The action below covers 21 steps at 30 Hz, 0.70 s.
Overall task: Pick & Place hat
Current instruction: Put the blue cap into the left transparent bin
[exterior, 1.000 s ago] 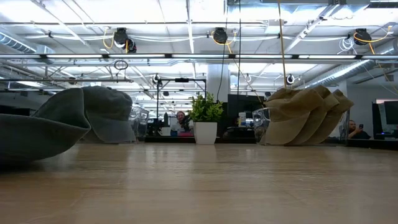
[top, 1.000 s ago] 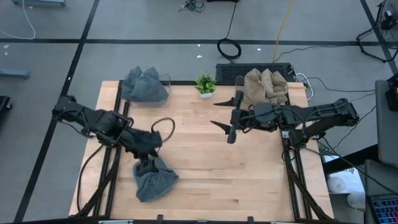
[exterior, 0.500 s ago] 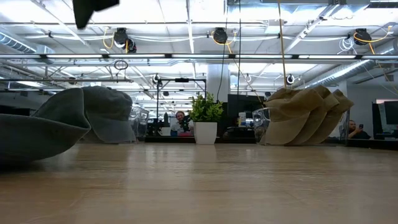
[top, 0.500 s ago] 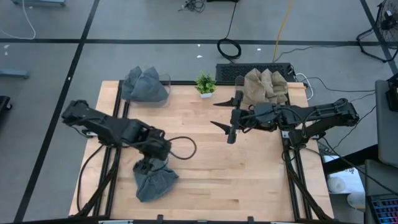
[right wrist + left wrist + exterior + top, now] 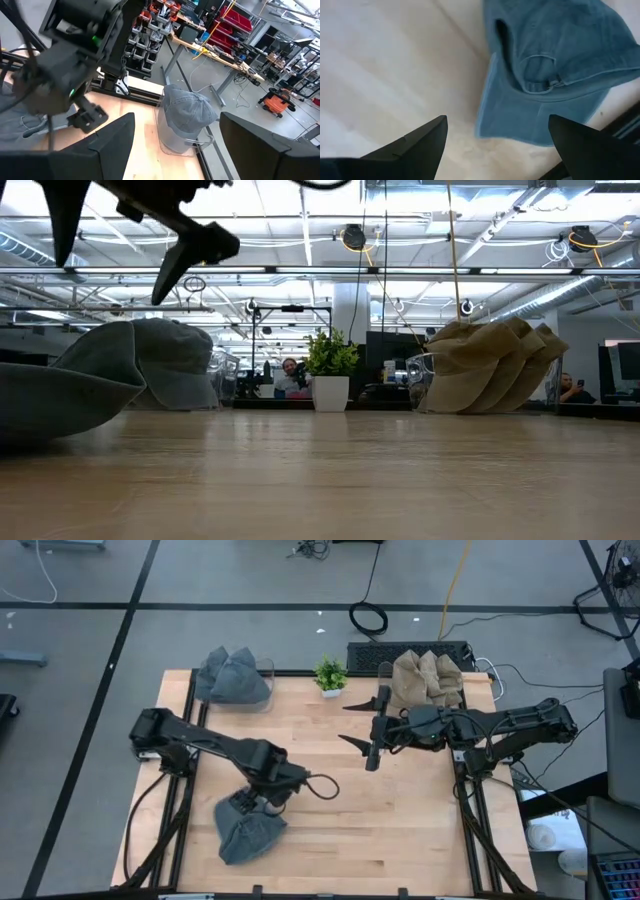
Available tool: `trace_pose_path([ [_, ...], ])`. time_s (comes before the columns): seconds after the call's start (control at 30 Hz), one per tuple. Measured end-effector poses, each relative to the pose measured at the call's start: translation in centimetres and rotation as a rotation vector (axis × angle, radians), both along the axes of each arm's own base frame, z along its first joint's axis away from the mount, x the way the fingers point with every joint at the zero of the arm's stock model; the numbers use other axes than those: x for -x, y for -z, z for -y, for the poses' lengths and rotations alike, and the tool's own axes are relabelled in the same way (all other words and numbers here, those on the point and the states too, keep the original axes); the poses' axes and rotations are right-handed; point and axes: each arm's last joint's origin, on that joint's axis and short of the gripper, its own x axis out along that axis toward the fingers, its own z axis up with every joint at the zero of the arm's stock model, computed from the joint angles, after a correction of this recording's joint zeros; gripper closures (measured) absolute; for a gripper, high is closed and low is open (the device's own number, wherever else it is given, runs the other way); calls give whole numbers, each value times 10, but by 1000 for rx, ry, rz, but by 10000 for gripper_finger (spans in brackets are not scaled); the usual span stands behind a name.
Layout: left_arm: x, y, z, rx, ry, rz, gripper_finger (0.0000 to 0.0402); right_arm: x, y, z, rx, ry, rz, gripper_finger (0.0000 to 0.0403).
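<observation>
From my low camera, the flat blue-grey denim hat (image 5: 60,395) runs off the frame's left edge, and the left claw (image 5: 120,255) is cut by the top edge. From above, that arm covers part of the hat (image 5: 248,832). The left wrist camera crops the hat (image 5: 555,75) at the top. People behind the bench are too small to make out.
</observation>
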Motion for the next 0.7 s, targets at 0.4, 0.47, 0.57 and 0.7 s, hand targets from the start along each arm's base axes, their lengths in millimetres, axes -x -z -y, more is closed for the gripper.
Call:
trace_pose_path([
  [0.4, -9, 66, 4, 41, 79, -130, 46, 2, 7, 0, 14, -1, -74, 124],
  [0.47, -7, 77, 3, 40, 81, -144, 46, 2, 8, 0, 15, -3, -82, 124],
  [0.57, 0, 91, 2, 47, 86, -161, 46, 2, 8, -1, 8, -51, -91, 124],
  [0.7, 8, 101, 1, 71, 95, -205, 47, 1, 8, -3, -5, -106, -92, 124],
])
